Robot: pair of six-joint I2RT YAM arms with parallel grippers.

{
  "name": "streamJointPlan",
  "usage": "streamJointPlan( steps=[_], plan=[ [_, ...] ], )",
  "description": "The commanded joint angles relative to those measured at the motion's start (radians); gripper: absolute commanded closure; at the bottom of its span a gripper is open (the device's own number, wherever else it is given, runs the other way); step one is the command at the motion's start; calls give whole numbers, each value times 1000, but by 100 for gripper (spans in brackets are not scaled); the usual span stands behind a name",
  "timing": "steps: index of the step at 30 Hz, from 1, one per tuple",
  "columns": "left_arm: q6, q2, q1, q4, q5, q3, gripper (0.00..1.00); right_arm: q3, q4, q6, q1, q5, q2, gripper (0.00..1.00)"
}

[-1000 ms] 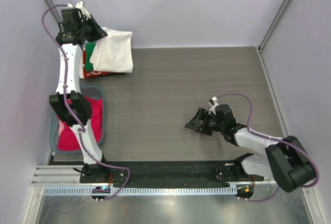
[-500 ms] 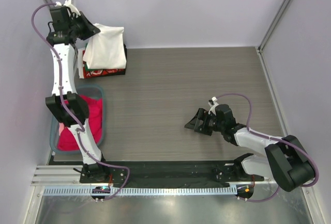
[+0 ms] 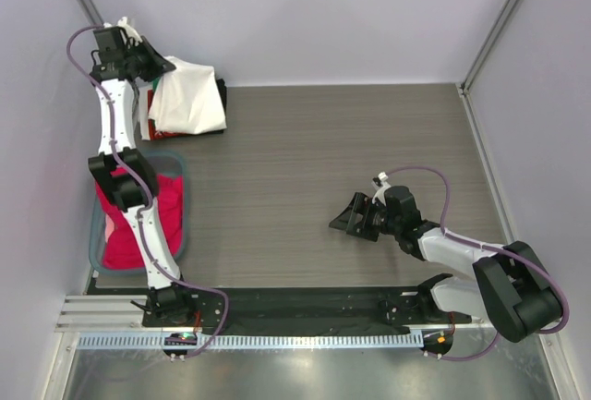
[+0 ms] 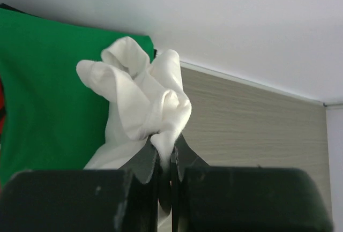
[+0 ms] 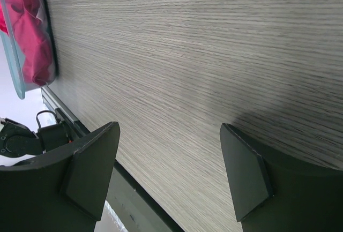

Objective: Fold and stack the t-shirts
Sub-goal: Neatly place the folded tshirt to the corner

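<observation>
The left hand [image 3: 159,66] is up in the far left corner, clamped on a bunched fold of the soft white short-sleeved t-shirt [image 3: 189,100]. From above, the rest of that shirt drapes down from the hand onto a pile. A strip of a red-and-white t-shirt [image 3: 164,130] peeks out under its near hem, and a black cloth edge [image 3: 222,95] shows on the side farthest from the hand.

The left wrist camera shows what the overhead one hides. The two fingers are pressed narrowly together on the white cloth, which ruffles up just past their tips. Beneath it and to the hand's left lies a flat green cotton t-shirt [image 4: 48,92].

The right hand [image 3: 346,220] sits low over the grey wood-grain worktop [image 3: 323,141], well apart from the pile. Overhead I cannot judge its spread. Its own camera shows the fingers [image 5: 91,167] set wide with only bare worktop between them. Far out past its left finger is the grey-blue plastic tub [image 5: 19,76], with a crumpled pink-red t-shirt [image 5: 27,34] inside. Overhead, that tub [image 3: 183,206] lies partly under the left arm, on the near side of the pile.
</observation>
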Motion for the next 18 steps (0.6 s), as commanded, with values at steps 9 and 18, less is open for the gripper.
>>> streamJointPlan(
  steps=[9,18],
  plan=[
    [-83,173,80,263,19,139,100,-13,80,21,-9,-18,9,19],
    [-112,300,96,455,-211,128,60,-7,97,26,-14,-30,37,19]
  ],
)
